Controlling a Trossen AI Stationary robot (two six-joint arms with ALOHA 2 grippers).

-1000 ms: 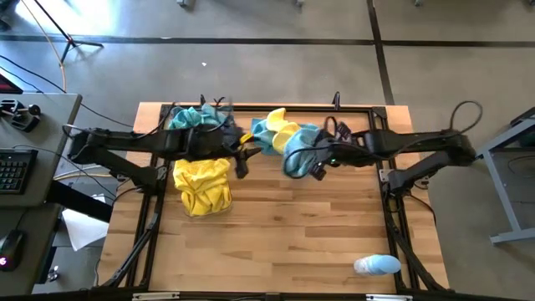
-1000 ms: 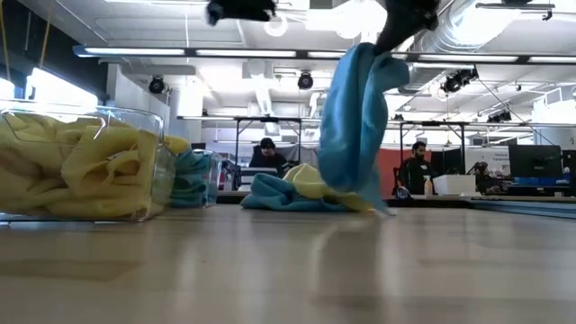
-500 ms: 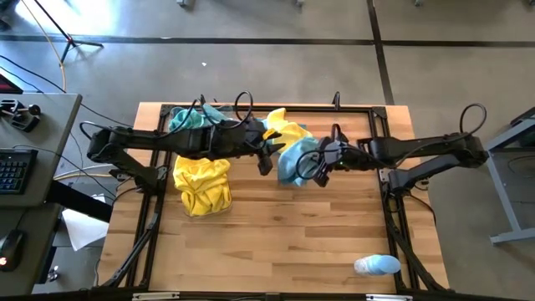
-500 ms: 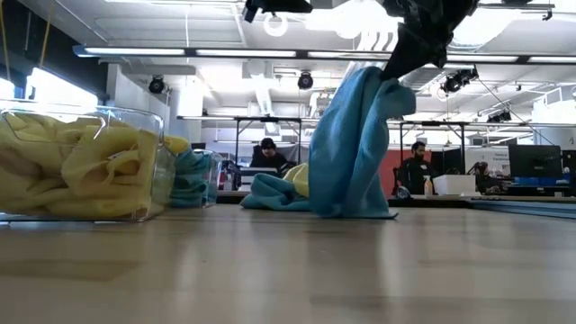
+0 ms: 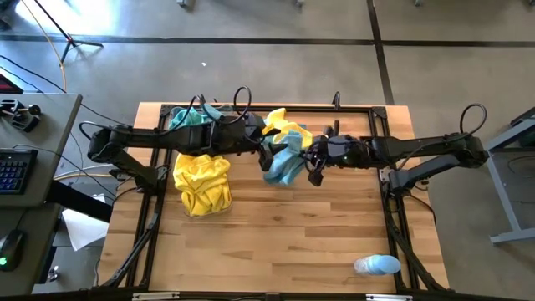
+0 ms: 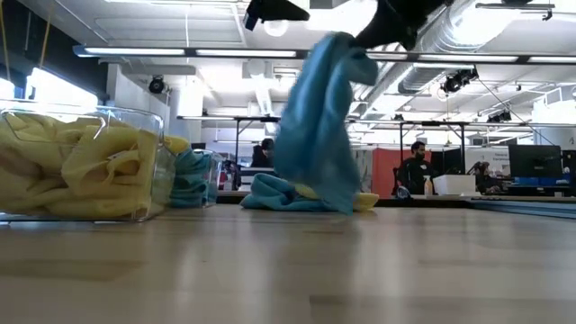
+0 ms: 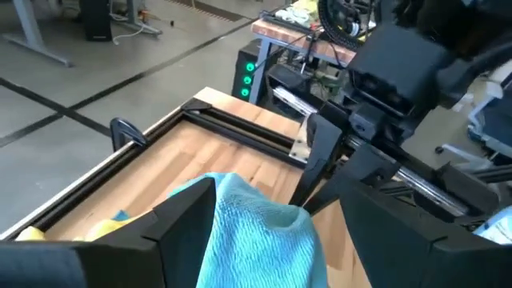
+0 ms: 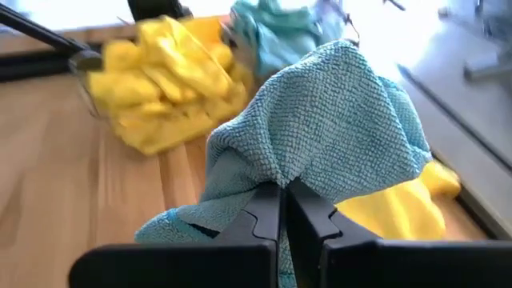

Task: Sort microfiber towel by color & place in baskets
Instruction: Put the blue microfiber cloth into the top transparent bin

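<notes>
Fingers of the right tool point(image 8: 282, 210) were pinched together on 1 teal-blue towel point(image 5: 282, 164), holding it up over the middle of the worktop point(image 5: 284, 242) so it hung just above the wood. Just beside it, the left tool point(image 5: 266, 142) stood with its fingers point(image 7: 184, 220) spread wide on either side of the cloth, gripping nothing. 2 clear baskets point(image 5: 201, 186) sat near the worktop's left side, 1 filled with yellow towels point(image 6: 81, 171), the other with teal ones point(image 5: 191, 117).

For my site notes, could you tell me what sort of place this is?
Probably an open-plan robotics lab or workshop: exposed ceiling ducts, workbenches with seated people, and a keyboard on a desk beside the wooden table.
</notes>
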